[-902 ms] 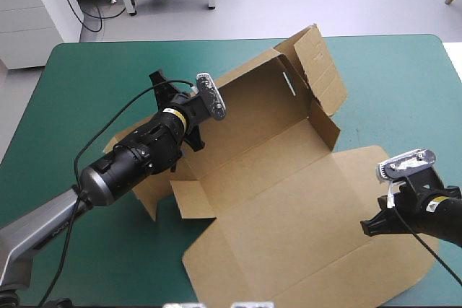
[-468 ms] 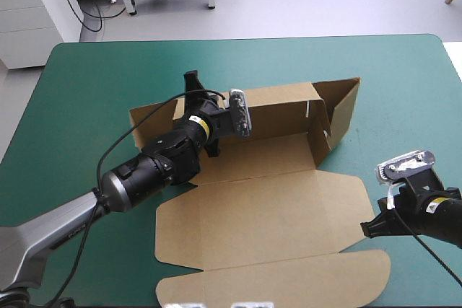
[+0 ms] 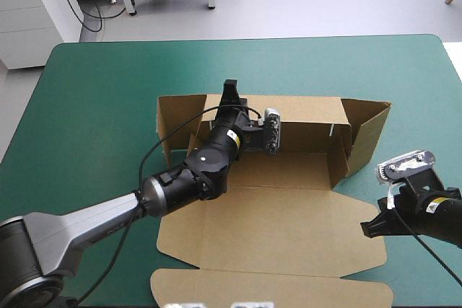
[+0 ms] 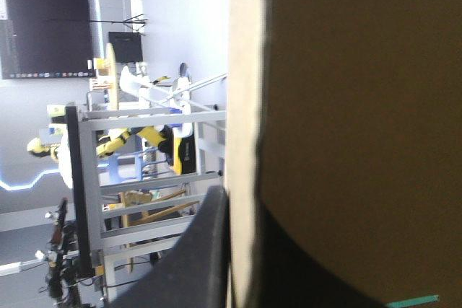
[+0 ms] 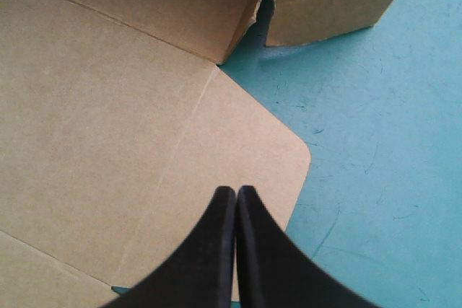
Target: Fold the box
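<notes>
The brown box [image 3: 289, 214] lies in the middle of the table with its lid panel flat toward the near edge. Its far wall [image 3: 303, 117] and right side flap [image 3: 368, 131] stand upright. My left gripper [image 3: 232, 91] is at the top edge of the far wall. In the left wrist view the board's edge [image 4: 242, 106] runs between the fingers of that gripper [image 4: 242, 196], shut on it. My right gripper [image 3: 367, 229] hovers at the flat panel's right edge. In the right wrist view its [image 5: 236, 191] fingers meet in one point above the panel's rounded corner [image 5: 289, 149], holding nothing.
The teal-green cover [image 3: 94, 106] shows on the left, right and far sides of the box, widest to the left and toward the far edge. A strip of cover [image 5: 361, 142] lies beside the right gripper, between the panel and the table's right edge.
The box has swung from askew to square with the table, and its far wall has come upright. My left gripper moved right with it. The right arm stayed put.
</notes>
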Controlling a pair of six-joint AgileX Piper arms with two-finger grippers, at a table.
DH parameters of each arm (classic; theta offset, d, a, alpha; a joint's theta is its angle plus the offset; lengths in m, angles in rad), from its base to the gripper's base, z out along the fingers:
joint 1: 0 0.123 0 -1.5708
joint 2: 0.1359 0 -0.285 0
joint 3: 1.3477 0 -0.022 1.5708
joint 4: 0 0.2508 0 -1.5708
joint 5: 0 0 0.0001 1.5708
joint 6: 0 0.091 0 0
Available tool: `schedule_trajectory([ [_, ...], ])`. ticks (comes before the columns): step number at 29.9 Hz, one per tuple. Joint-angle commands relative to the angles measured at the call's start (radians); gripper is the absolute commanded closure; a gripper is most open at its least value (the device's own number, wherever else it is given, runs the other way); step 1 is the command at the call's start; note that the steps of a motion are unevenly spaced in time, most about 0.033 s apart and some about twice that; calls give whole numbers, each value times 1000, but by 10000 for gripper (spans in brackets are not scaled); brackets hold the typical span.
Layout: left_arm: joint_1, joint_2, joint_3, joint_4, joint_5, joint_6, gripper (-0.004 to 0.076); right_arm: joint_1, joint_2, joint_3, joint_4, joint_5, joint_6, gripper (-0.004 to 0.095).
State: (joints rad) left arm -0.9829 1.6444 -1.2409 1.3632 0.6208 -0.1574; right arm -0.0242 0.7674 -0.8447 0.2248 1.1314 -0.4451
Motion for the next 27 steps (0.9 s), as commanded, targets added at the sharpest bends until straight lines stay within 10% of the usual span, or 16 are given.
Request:
schedule_trajectory([
  [1, -55, 2, -11, 235, 98, -201, 732, -1, -4, -24, 7, -34, -1, 929],
  [20, -115, 20, 75, 345, 153, -357, 732, -1, -4, -24, 7, -26, 38, 904],
  [27, -115, 20, 75, 345, 150, -357, 732, -1, -4, -24, 12, -25, 143, 467],
])
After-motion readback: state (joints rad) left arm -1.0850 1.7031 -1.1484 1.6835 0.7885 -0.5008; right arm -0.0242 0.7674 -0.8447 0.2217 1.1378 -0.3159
